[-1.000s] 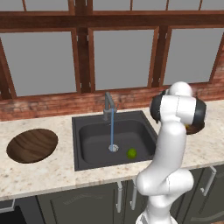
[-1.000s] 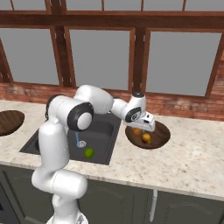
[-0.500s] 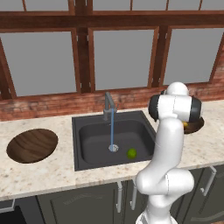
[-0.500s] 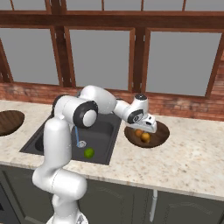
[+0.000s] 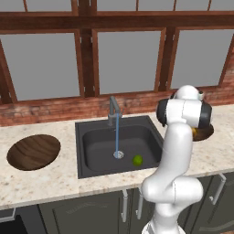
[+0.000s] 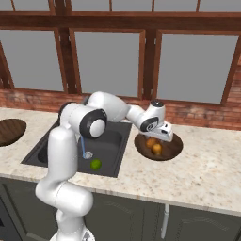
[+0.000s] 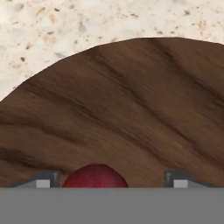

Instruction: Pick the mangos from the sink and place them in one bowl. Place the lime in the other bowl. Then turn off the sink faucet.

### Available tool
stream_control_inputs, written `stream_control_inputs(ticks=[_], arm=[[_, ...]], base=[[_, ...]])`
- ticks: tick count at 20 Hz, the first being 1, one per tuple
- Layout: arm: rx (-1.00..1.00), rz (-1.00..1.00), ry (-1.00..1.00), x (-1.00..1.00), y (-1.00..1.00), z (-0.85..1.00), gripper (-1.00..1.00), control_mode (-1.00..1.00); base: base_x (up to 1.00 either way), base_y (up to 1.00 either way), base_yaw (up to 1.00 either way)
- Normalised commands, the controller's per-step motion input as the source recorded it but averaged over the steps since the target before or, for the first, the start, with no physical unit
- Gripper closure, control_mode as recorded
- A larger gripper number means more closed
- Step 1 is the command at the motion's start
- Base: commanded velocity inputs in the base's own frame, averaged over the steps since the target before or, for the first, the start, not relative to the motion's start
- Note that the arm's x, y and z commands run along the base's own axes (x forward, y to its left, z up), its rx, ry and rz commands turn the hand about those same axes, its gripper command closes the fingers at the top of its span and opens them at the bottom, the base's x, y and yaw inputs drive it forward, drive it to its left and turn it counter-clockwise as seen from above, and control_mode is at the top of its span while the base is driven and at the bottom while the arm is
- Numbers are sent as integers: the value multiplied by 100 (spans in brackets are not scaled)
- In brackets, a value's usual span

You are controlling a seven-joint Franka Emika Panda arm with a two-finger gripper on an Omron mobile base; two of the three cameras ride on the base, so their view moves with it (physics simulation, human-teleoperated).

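My gripper (image 6: pixel 165 137) hangs low over the right wooden bowl (image 6: pixel 172 149) on the counter beside the sink (image 6: pixel 56 151). Its jaws stand open. Two mangos lie in that bowl, one orange-yellow (image 6: pixel 156 148) and one orange-red (image 6: pixel 150 142). In the hand view the red mango (image 7: pixel 95 176) lies loose on the bowl's wood (image 7: pixel 131 109) between my spread fingertips (image 7: pixel 46 179), touching neither. The lime (image 5: pixel 137 160) rests on the sink floor near the drain. Water runs from the faucet (image 5: pixel 113 109). The other bowl (image 5: pixel 34 151) sits on the counter left of the sink.
A brick ledge and windows rise behind the counter (image 6: pixel 207 169). My own arm arches from the sink's front across to the right bowl (image 5: pixel 204 133), hiding most of it in the left base view. Speckled counter lies right of that bowl.
The jaws have gone from shut to open, and the red mango has left them and now lies in the right bowl. The hand has stayed over that bowl.
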Motion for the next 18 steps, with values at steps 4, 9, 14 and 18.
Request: stream_control_inputs(ticks=[4, 9, 14, 18], arm=[[2, 0, -16, -17, -14, 37, -100, -100], [1, 0, -20, -55, -1, 75, -100, -100], [0, -1, -11, -78, 1, 72, -100, -100], [0, -4, 0, -89, 9, 70, -100, -100]], base=[[0, 0, 0], [0, 0, 0], [0, 0, 0], [0, 0, 0]])
